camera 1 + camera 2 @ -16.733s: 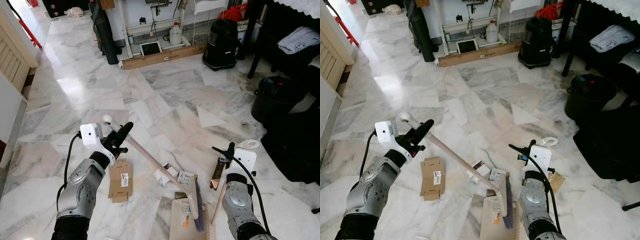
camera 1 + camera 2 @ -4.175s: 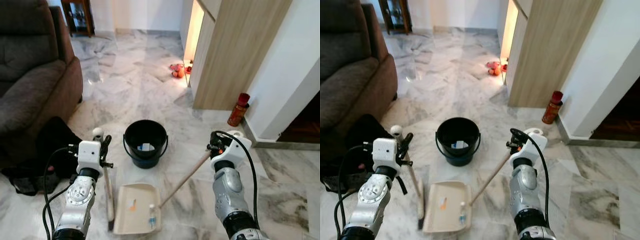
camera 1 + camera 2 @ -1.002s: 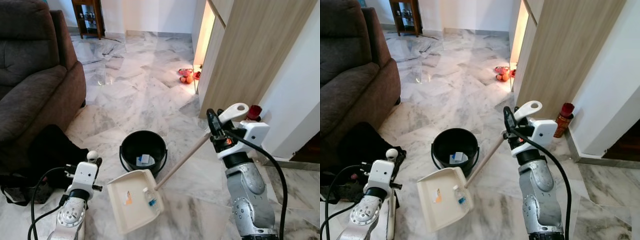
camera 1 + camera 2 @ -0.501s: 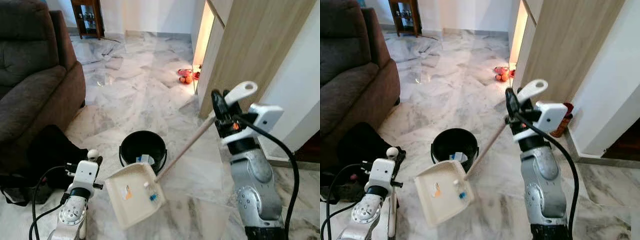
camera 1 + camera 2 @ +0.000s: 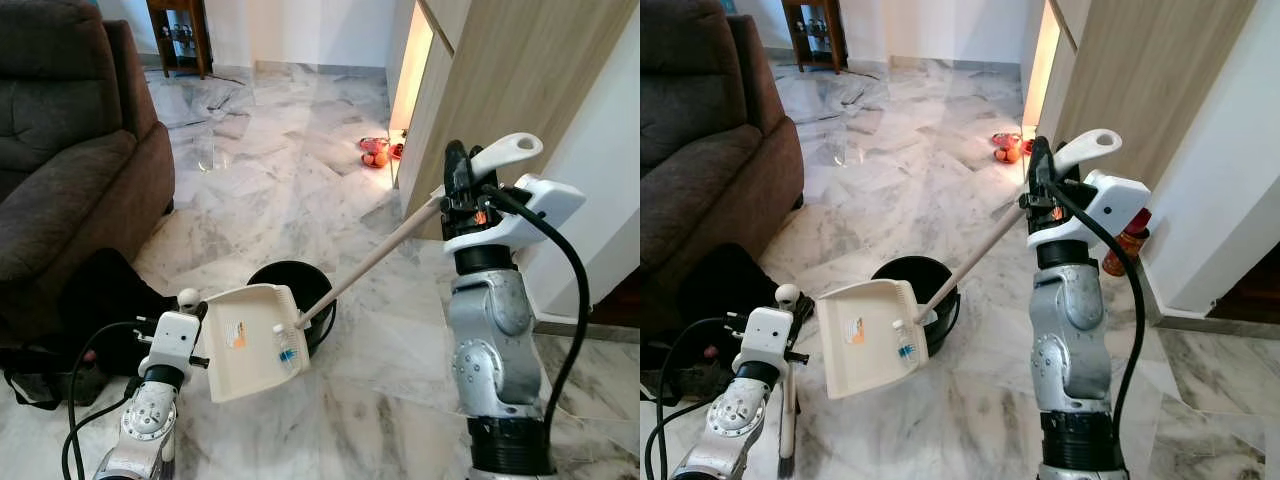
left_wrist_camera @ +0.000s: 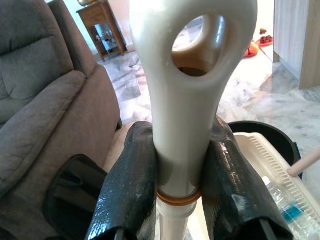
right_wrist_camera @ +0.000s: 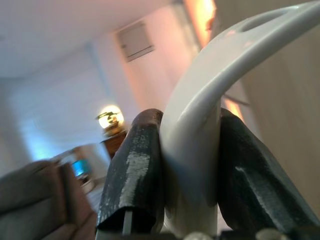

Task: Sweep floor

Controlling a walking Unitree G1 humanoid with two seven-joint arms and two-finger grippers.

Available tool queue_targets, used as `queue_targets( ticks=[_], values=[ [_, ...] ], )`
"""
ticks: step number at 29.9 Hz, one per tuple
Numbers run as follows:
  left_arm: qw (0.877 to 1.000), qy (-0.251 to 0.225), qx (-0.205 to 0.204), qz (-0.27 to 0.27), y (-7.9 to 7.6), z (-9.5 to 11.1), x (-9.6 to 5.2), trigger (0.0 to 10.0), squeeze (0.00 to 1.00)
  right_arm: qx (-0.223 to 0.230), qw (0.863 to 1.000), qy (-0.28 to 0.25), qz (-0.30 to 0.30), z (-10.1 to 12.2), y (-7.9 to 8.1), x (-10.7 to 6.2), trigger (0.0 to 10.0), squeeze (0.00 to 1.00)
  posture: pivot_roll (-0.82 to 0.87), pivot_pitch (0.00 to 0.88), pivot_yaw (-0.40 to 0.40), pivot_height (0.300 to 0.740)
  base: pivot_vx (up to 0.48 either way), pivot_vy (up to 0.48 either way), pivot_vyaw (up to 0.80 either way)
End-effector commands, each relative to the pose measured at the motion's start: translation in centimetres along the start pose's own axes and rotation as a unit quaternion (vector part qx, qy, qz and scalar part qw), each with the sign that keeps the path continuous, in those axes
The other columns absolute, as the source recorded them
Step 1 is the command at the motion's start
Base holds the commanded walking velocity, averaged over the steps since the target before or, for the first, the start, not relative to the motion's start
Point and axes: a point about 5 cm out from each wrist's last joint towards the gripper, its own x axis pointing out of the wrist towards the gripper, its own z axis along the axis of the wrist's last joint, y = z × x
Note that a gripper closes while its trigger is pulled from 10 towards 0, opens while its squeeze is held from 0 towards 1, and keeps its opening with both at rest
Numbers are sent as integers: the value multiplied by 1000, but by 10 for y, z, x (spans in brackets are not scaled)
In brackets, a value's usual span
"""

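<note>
In the left eye view the dustpan point(image 5: 250, 340) hangs in the air, tilted, its pan just over the near rim of the black bucket point(image 5: 322, 287) on the marble floor, with a small plastic bottle point(image 5: 284, 345) resting inside and a label stuck to the pan; its long wooden pole runs up to the right gripper point(image 5: 458, 190), which is clamped near the white looped end, so the light, stiff pan likely swings with a long lever and needs a firm hold high on the pole and a slow tip. In the right eye view the left gripper point(image 5: 792, 318) sits low beside the brown sofa point(image 5: 700, 130), holding the broom point(image 5: 787, 400) upright with its head down at the floor; this too looks light and rigid, best held near the top cap. In the left wrist view the two black fingers point(image 6: 131, 185) press on either side of the broom's white looped cap, closed on it with no gap. In the right wrist view the fingers point(image 7: 135, 170) squeeze the dustpan's white handle loop between them, fully gripped
</note>
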Motion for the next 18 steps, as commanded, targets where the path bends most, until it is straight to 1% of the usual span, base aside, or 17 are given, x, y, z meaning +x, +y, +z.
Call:
queue_targets(
  ticks=[1, 3, 5, 9, 12, 14, 18],
  values=[
    [999, -35, 11, 1, 2, 13, 6, 10000, 0, 9, 999, -40, -17, 12, 1, 6, 10000, 0, 186, 0, -10, 740, 0, 0, 0],
    [999, -38, 12, -1, 2, 14, 7, 10000, 0, -6, 999, -36, -26, 5, 0, 6, 10000, 0, 187, 0, -5, 740, 0, 0, 0],
    [999, -39, 12, -5, 0, 15, 7, 10000, 0, -41, 999, -23, -23, -6, 1, 3, 10000, 0, 188, 0, -3, 740, 0, 0, 0],
    [999, -46, 13, -10, -2, 18, 8, 10000, 0, -60, 997, -21, -33, -14, 3, -1, 10000, 0, 200, 0, -1, 740, 0, 0, 0],
    [999, -50, 15, -11, -2, 20, 8, 10000, 0, -64, 997, -26, -35, -14, 6, -1, 10000, 0, 198, 0, 1, 740, 0, 0, 0],
    [998, -53, 16, -11, -2, 21, 8, 10000, 0, -74, 996, -42, -26, -10, 12, 1, 10000, 0, 199, 0, 1, 740, 0, 0, 0],
    [998, -55, 16, -11, -2, 22, 8, 10000, 0, -74, 995, -56, -24, -7, 14, 4, 10000, 0, 199, 0, 0, 740, 0, 0, 0]
  ],
)
